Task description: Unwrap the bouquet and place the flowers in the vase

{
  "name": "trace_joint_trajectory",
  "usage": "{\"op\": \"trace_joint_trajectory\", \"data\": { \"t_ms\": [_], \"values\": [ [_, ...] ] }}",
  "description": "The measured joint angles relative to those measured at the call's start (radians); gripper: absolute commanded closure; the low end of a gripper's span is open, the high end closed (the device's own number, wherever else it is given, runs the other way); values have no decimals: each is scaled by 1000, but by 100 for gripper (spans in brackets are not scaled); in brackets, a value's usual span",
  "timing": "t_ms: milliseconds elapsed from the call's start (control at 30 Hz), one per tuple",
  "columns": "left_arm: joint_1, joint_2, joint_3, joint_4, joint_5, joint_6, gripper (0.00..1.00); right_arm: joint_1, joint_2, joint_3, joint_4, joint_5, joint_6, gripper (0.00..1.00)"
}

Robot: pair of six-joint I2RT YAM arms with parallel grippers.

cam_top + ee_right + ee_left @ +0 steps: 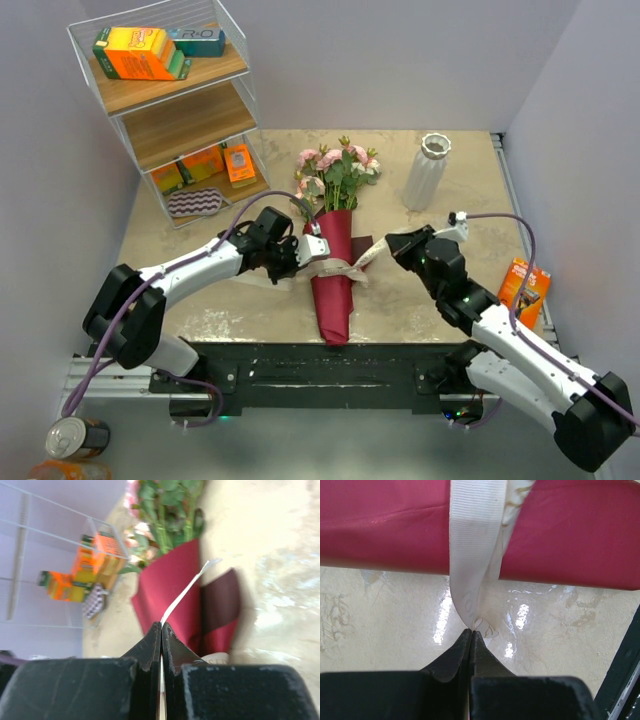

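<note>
Ribbon (475,540) time, folks! Left claw (471,632) is pinched shut on one cream tail and right claw (161,625) on the other, either side of the bouquet (333,270) lying flat mid-desk (420,300). Maroon paper (335,300) is wrapped round the stems and the tie looks not yet undone. Flowers (335,170) poke out the top; the vase (428,172) stands back right, no stems in it. Early days, I'd say: untie, unwrap, then move every stem.
</note>
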Motion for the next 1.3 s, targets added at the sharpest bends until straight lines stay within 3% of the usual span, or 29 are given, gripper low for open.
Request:
{"op": "trace_joint_trajectory", "data": {
  "t_ms": [400,633,833,967,1067,1100,1133,1167,1200,1267,1300],
  "values": [
    [44,-32,-10,34,-66,0,100,-22,-100,35,-361,168,-22,100],
    [297,-72,35,18,-71,0,100,-100,-98,227,-533,322,-94,100],
    [403,-162,42,-2,-93,19,100,-161,-3,327,-628,438,-118,100],
    [476,-169,42,-7,-170,31,100,-242,91,349,-645,468,-144,86],
    [526,-169,42,-6,-259,27,100,-286,151,363,-650,475,-167,63],
    [536,-169,42,-5,-285,26,98,-296,166,369,-649,475,-183,50],
    [549,-169,45,-3,-316,24,90,-303,178,374,-644,473,-200,43],
    [560,-169,49,-3,-344,21,74,-308,183,379,-640,470,-217,37],
    [572,-169,58,-2,-374,14,36,-311,184,383,-632,466,-239,27],
    [586,-169,79,-3,-408,8,4,-313,182,399,-621,455,-272,23],
    [590,-169,93,-5,-421,1,0,-313,182,414,-617,446,-290,21]
  ]
}}
